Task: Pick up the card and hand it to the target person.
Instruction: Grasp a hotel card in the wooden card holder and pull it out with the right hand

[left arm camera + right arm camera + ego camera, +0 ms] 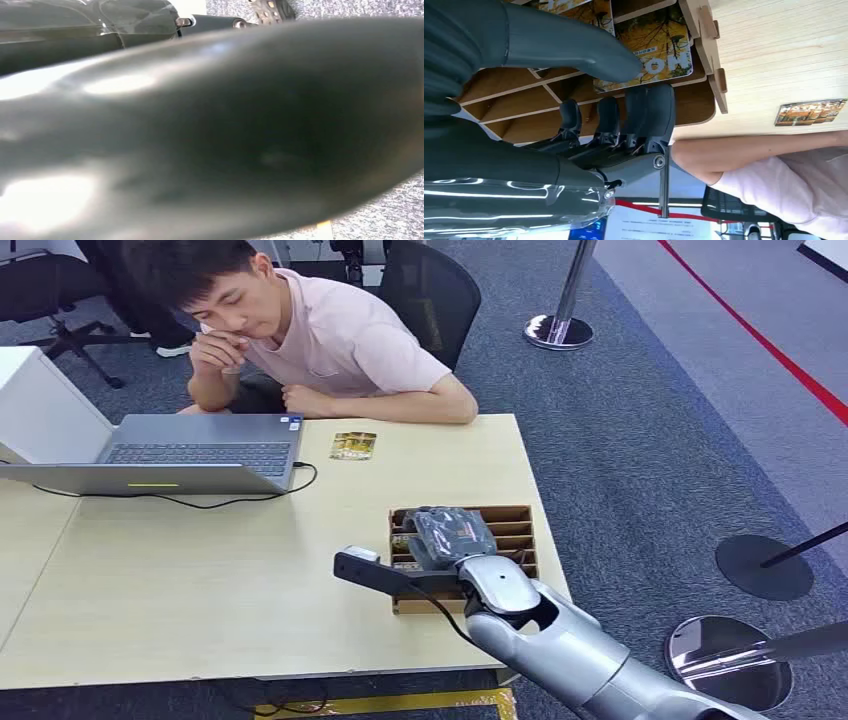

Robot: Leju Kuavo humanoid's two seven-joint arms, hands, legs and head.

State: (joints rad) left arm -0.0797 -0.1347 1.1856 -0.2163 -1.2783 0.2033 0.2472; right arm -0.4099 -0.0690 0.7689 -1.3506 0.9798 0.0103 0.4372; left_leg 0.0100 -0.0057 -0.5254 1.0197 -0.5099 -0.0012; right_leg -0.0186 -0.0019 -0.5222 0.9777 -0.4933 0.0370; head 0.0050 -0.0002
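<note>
A yellow card (663, 47) stands in a slot of the wooden card holder (515, 512) near the table's right front corner. My right hand (452, 535) is at the holder, reaching sideways into it. In the right wrist view the thumb (574, 50) rests its tip on the card's face. The dark fingers (659, 107) lie close beside the card's edge, against the holder (704, 30). The card still sits in its slot. A second card (352, 445) lies flat on the table in front of the person (340, 340), who sits at the far side in a pink shirt.
An open laptop (190, 455) with a black cable sits at the table's back left. The person's forearm (749, 150) rests along the far table edge. Stanchion bases (558, 332) (765, 566) (728, 660) stand on the carpet to the right.
</note>
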